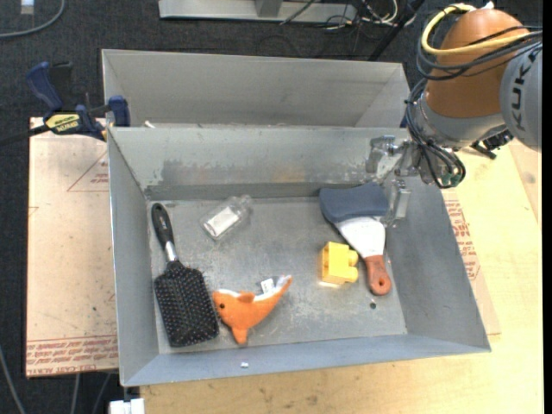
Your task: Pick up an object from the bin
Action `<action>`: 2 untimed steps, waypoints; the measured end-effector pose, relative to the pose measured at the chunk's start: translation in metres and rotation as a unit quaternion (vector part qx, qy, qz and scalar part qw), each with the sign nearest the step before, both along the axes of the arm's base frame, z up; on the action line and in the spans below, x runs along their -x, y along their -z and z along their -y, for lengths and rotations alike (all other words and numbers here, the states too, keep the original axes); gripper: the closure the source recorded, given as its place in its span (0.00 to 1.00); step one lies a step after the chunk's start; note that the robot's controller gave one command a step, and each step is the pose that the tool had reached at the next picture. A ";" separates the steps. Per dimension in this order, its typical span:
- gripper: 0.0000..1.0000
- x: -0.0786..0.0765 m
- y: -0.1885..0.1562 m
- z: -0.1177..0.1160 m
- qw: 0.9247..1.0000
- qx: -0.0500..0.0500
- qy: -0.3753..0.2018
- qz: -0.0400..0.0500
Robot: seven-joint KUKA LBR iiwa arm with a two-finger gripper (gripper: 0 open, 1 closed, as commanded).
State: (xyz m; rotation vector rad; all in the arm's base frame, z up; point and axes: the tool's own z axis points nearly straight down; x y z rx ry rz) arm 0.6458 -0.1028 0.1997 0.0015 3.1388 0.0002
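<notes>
Orange plush toy [241, 310] beside bristly black hairbrush [185, 307]

A blue-grey piece [352, 203] — flat, rounded at its left end, matte — lies on the floor of the bin [259, 145] at the right rear, close under the back wall. Its front edge touches the white blade of a scraper [366, 238] — the scraper lies flat, its orange-red handle pointing toward the bin's front.
</notes>
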 end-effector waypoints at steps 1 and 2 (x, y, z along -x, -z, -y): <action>1.00 0.032 0.108 -0.039 1.000 0.000 -0.030 -0.001; 0.00 0.037 0.114 -0.041 1.000 -0.001 -0.030 -0.008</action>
